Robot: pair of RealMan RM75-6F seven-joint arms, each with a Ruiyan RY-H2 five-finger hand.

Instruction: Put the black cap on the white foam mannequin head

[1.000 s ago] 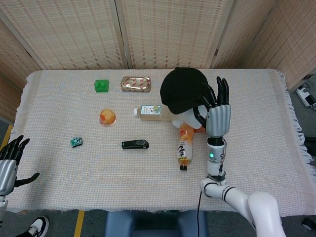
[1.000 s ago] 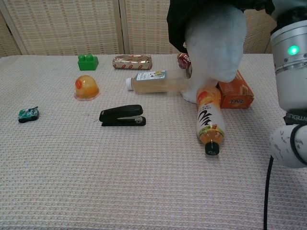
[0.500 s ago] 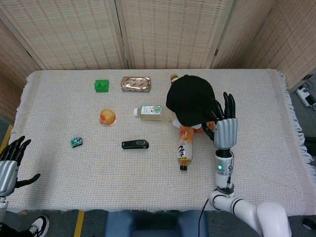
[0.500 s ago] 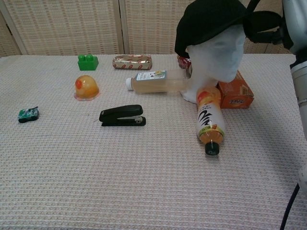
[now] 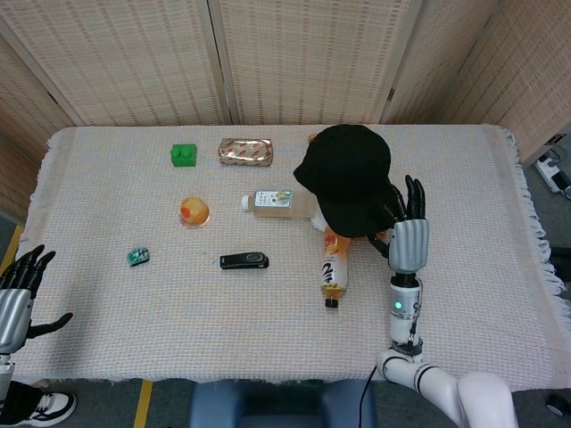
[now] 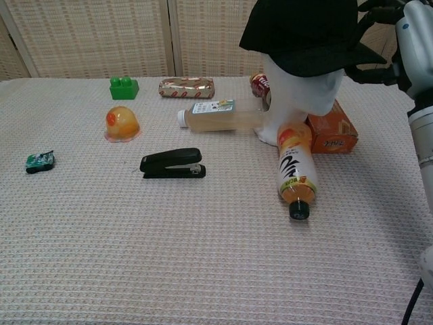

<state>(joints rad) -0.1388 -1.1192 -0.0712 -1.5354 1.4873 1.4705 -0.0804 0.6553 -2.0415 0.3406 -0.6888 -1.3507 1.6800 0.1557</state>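
Black cap (image 6: 304, 30) on white foam mannequin head (image 6: 301, 95), right hand (image 5: 406, 234) open at its edge.

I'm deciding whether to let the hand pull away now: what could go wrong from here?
The black cap sits low over the mannequin head, and the right hand is at its brim; a snagged finger could drag it off. The head might also tip onto the orange bottle against its base.
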